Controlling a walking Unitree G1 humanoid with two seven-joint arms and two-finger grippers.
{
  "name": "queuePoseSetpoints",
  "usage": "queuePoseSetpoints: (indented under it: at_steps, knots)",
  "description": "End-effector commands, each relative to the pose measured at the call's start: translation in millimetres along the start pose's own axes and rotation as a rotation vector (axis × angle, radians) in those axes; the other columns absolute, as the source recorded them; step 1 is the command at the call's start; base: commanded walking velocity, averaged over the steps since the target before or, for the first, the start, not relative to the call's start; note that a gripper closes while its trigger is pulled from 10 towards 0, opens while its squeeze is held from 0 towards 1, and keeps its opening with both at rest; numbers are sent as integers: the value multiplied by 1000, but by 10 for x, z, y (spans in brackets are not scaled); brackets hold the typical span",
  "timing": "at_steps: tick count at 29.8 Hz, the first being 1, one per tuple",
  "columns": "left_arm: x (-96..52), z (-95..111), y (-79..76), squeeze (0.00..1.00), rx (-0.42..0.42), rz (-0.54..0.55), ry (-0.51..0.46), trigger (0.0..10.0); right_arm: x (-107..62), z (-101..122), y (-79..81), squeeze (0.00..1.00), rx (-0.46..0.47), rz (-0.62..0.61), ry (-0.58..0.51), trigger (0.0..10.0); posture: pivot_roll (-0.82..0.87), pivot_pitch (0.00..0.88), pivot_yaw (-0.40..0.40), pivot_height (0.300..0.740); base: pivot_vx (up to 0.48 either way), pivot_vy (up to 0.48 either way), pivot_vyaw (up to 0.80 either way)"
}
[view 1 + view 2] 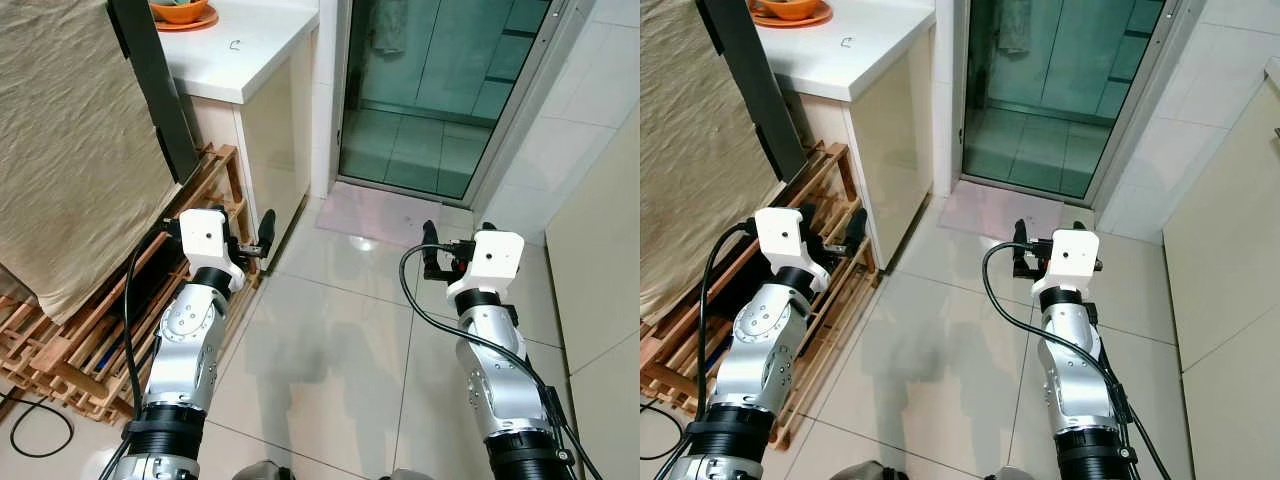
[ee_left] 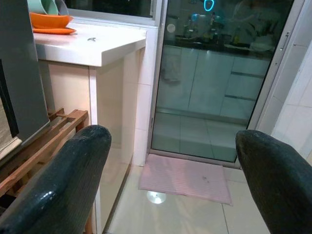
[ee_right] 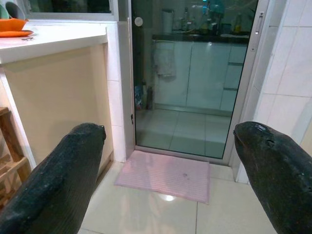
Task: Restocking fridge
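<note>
Both arms raised forward, grippers empty and spread.

The left arm (image 1: pixel 185 340) rises from the lower left, bent at the elbow, its white wrist block (image 1: pixel 207 238) tilted up; the left gripper (image 1: pixel 258 238) points ahead, and in the left wrist view its two black fingers (image 2: pixel 58 185) stand wide apart with nothing between them. The right arm (image 1: pixel 495 380) mirrors it on the right, a black cable (image 1: pixel 425 300) looping from its wrist block (image 1: pixel 495 255) down along the forearm. The right gripper (image 1: pixel 432 250) points forward too, fingers (image 3: pixel 48 185) held wide apart and holding nothing. The two grippers sit at about the same height, well apart.
</note>
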State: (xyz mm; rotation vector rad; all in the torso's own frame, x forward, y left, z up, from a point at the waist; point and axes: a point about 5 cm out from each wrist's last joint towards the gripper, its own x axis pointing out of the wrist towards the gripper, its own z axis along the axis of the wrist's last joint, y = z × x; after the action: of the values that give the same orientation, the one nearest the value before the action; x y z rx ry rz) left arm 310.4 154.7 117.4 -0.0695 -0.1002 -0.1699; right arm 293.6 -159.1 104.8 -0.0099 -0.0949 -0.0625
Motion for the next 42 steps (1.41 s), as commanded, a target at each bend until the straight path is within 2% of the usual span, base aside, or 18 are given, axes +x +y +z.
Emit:
queuePoseSetpoints:
  at_steps: [1,10,11,12,14,26,32,35,37,39,42]
  knots:
    - [8,29,-22,0,4,-2,-14,10000,19,44,-5,0,1,-4,-14,10000,-83,17,23,717,0,0,0]
    - [8,29,-22,0,4,-2,-14,10000,19,44,-5,0,1,-4,-14,10000,-83,17,23,717,0,0,0]
    - [2,14,-13,0,2,3,-7,10000,18,43,-13,0,3,-15,-11,10000,0,0,0,740,0,0,0]
    - [59,-116,-53,0,15,-36,75,10000,55,-64,46,0,18,8,59,10000,-91,0,32,740,0,0,0]
    - [82,-163,-72,0,20,-54,107,10000,70,-106,78,0,24,22,86,10000,-91,0,32,740,0,0,0]
    - [103,-174,-88,0,22,-58,109,10000,79,-94,106,0,37,43,80,10000,-93,2,31,740,0,0,0]
    - [91,-196,-77,0,18,-52,117,10000,75,-99,121,0,32,52,84,10000,-92,2,32,740,0,0,694]
    - [58,-229,40,0,-19,2,134,10000,61,-107,92,0,40,39,87,10000,-91,5,33,740,0,0,781]
    - [51,-235,79,0,-21,20,136,10000,58,-111,83,0,41,38,88,10000,-90,6,33,740,0,0,781]
    - [34,-229,187,0,-17,71,135,10000,46,-128,54,0,44,32,94,10000,-87,10,30,740,0,0,775]
    - [31,-221,201,0,1,73,134,10000,43,-136,51,24,48,32,98,10000,-85,11,30,740,0,0,775]
